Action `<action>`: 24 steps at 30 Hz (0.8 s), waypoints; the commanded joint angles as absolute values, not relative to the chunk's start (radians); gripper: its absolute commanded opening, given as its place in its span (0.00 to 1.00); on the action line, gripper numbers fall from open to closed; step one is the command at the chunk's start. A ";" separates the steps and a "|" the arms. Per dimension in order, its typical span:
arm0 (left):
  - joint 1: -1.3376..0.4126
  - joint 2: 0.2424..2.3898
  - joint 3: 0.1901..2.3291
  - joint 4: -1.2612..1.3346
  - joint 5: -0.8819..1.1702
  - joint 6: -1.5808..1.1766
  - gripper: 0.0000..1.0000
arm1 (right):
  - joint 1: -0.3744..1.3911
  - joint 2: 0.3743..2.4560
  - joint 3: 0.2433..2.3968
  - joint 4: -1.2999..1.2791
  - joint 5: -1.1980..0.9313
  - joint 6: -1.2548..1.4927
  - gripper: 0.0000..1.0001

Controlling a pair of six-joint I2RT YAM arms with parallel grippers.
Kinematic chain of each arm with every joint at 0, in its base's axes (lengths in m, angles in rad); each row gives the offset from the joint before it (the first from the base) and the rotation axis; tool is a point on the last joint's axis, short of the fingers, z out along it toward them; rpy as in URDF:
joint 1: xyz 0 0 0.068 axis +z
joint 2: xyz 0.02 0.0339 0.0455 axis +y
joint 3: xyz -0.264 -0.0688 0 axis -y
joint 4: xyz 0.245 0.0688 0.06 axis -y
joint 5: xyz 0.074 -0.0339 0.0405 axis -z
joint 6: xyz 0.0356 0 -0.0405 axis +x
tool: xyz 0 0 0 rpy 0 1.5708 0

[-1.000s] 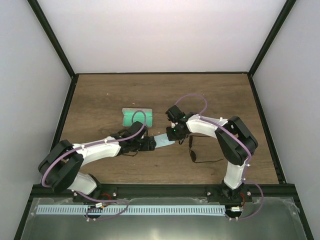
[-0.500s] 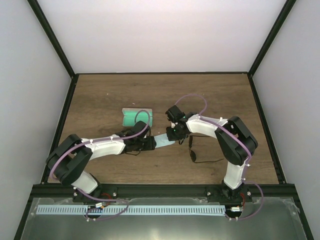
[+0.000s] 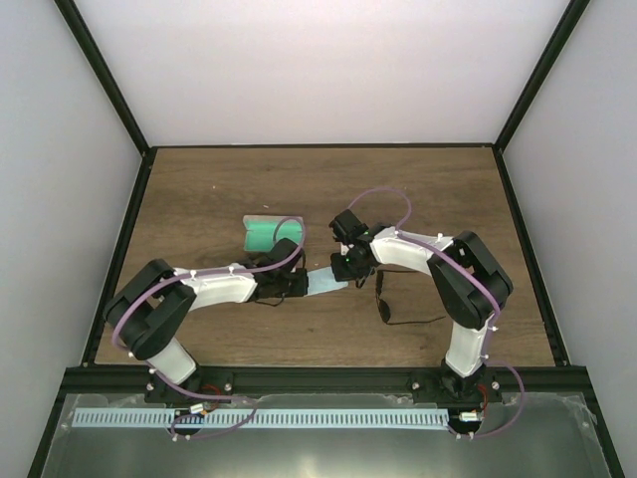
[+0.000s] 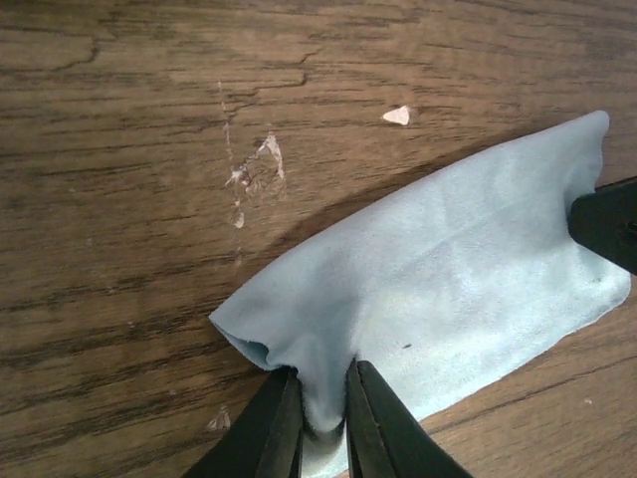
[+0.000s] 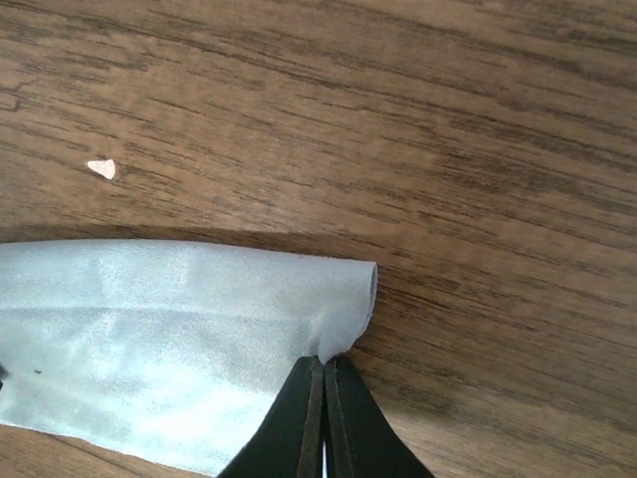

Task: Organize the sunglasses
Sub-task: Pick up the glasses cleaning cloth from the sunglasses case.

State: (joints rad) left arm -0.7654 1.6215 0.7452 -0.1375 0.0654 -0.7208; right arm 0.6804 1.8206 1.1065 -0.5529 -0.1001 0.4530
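The sunglasses [image 3: 384, 305] lie on the table under the right forearm, black frame unfolded, with both thin temple arms stretching right. A light blue cloth [image 3: 326, 281] lies on the table between both grippers. My left gripper [image 3: 300, 285] pinches a fold at the cloth's left end. In the left wrist view the cloth [image 4: 448, 284] bunches between the left gripper's [image 4: 324, 410] narrow jaws. My right gripper [image 3: 348, 269] is shut on the cloth's right corner. The right wrist view shows the cloth [image 5: 169, 319] and the right gripper [image 5: 324, 398] closed tight on it.
A translucent case with green inside [image 3: 270, 234] stands open behind the left gripper. The wooden table [image 3: 219, 189] is bordered by a black frame and white walls. The right gripper's black finger [image 4: 607, 224] shows at the right edge of the left wrist view.
The left gripper has closed from wide open onto the cloth's left end, and the left arm's elbow has swung right. The right arm and sunglasses have not moved.
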 commanded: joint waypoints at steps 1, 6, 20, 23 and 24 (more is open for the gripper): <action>-0.765 1.647 0.757 -0.163 0.053 -0.711 0.13 | 0.686 1.840 1.129 -0.593 -0.112 0.445 0.01; -0.764 1.644 0.770 -0.180 0.037 -0.703 0.04 | 0.687 1.838 1.133 -0.588 -0.126 0.448 0.01; -0.678 1.631 0.903 -0.268 0.006 -0.572 0.04 | 0.692 1.851 1.294 -0.621 -0.198 0.463 0.01; -0.644 1.624 0.932 -0.294 0.002 -0.539 0.04 | 0.692 1.879 1.346 -0.624 -0.221 0.462 0.01; -0.632 1.624 0.939 -0.300 0.001 -0.530 0.04 | 0.693 1.893 1.365 -0.626 -0.229 0.460 0.01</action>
State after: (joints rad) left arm -0.6678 1.6337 0.9001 -0.2554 0.0193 -0.5896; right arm 0.6849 1.8427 1.2846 -0.6052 -0.1917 0.4618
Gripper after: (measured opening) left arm 0.045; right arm 0.009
